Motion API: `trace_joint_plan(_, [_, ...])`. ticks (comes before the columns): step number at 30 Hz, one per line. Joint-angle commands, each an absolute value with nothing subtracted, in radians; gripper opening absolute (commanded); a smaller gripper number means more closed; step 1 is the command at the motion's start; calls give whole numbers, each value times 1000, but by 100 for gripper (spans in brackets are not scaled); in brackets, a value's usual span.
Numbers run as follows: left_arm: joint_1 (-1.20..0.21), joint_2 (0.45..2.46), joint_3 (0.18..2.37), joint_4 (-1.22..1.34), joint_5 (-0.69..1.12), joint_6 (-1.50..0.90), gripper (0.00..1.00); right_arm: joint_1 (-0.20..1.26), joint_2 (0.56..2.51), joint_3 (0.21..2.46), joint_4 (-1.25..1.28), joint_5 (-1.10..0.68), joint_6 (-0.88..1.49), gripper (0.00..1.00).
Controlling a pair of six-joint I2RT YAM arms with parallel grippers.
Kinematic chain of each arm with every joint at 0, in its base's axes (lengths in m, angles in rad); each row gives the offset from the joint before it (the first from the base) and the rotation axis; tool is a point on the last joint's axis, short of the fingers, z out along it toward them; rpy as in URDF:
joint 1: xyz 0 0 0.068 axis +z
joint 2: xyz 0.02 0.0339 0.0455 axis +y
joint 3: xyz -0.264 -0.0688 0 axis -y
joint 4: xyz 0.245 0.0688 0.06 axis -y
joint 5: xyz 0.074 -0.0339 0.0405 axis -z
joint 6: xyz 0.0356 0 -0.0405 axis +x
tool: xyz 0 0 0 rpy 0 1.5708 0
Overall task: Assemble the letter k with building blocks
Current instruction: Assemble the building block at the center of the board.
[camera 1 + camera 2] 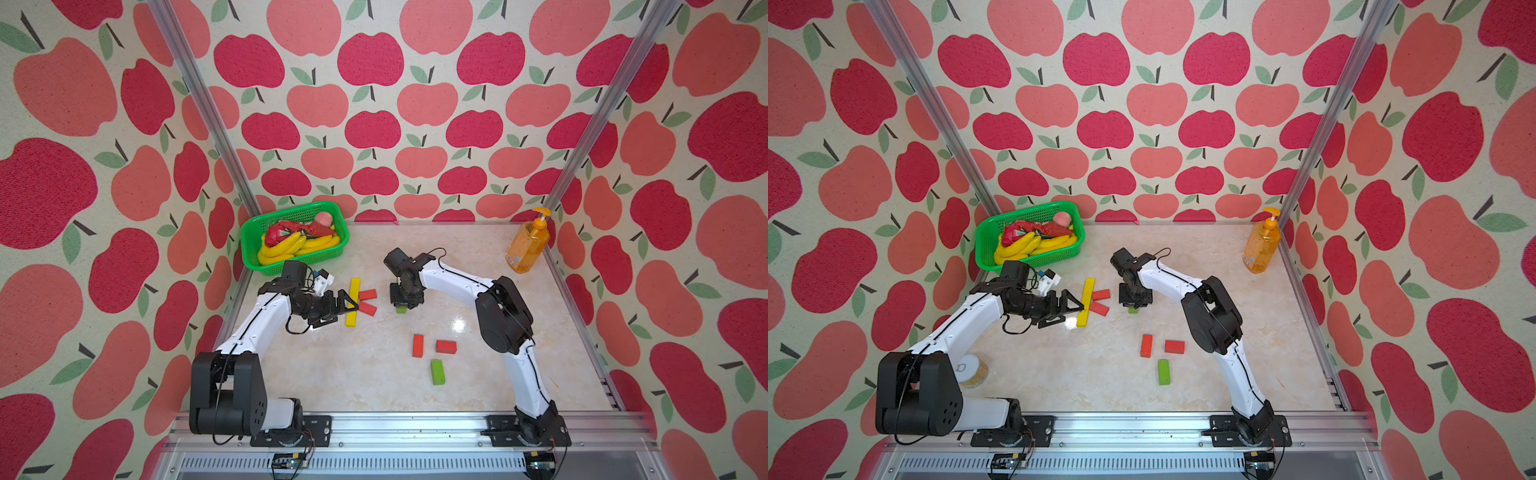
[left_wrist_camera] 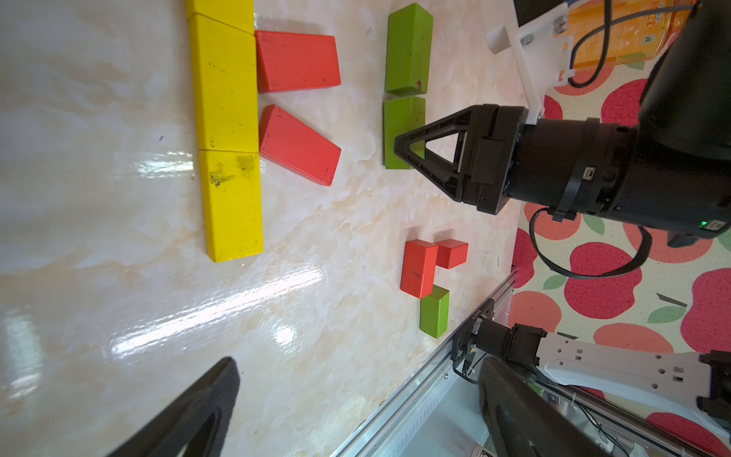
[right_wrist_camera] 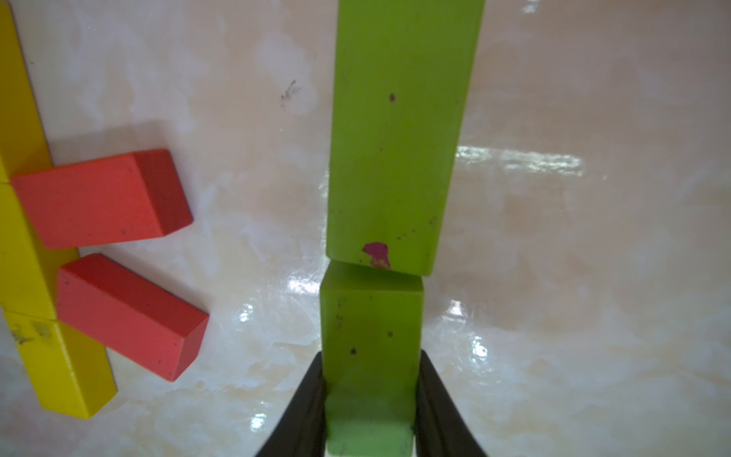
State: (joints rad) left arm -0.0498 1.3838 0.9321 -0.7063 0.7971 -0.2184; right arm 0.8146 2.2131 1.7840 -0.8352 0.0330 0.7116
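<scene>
In both top views the yellow bar of matte rectangular bricks lies on the marble desk, with two slanted red bricks touching it. The left pincer, jaws apart, hovers beside it. Left wrist view: the right pincer sits past those red bricks from the bar. Right wrist view: it clamps a green brick touching a second green brick end to end.

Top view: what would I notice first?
A yellow bar with two red bricks makes a K in the middle. Next to it, the right gripper pinches a green brick, end to end with a second green brick. A green basket of bananas sits in the far left corner.
</scene>
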Motion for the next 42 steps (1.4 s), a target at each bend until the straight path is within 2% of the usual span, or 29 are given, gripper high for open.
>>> trace_joint_plan(1, [-43,1396,953,-719,804,-216,98,802,2267,1796,-895,51,738,5])
trace_joint_plan(27, [-44,1394,954,-718,807,-215,98,798,2290,1807,-904,63,744,8])
trace_joint_plan(34, [-43,1393,954,-718,808,-214,98,797,2290,1806,-904,68,746,19])
trace_joint_plan(42, [-43,1394,953,-717,811,-215,98,797,2286,1805,-895,66,743,23])
